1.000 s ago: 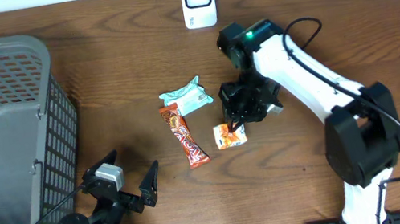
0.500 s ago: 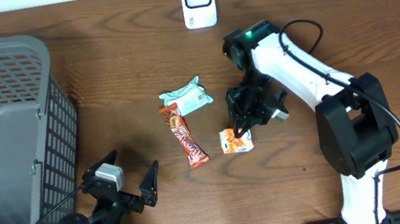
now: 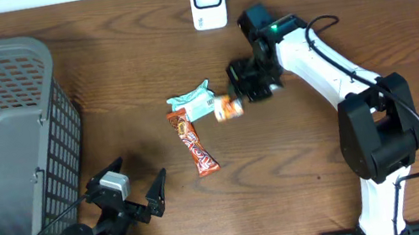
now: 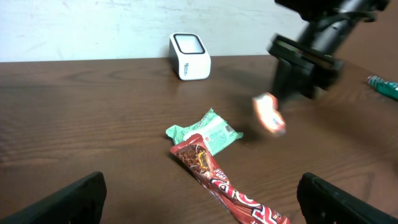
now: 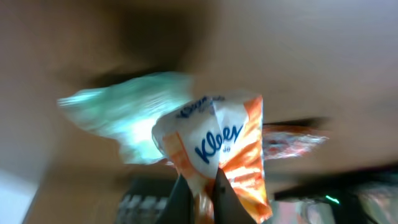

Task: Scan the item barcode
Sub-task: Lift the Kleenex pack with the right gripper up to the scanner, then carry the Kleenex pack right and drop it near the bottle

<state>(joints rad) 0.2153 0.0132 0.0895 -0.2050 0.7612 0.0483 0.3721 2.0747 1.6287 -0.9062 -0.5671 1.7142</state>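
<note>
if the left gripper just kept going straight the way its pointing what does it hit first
Hard to say; it would probably pass over the red snack bar, lying right ahead of the open left gripper; the green packet sits just behind it. How far off is hard to judge.

Even, soft light falls from above on the table [image 3: 114, 56]; the overhead view is sharp, with faint shadows beside the basket [image 3: 56, 117]; the left wrist view blurs the tissue packet [image 4: 269, 114]; the right wrist view is dim, heavily smeared except for the tissue packet.
</note>
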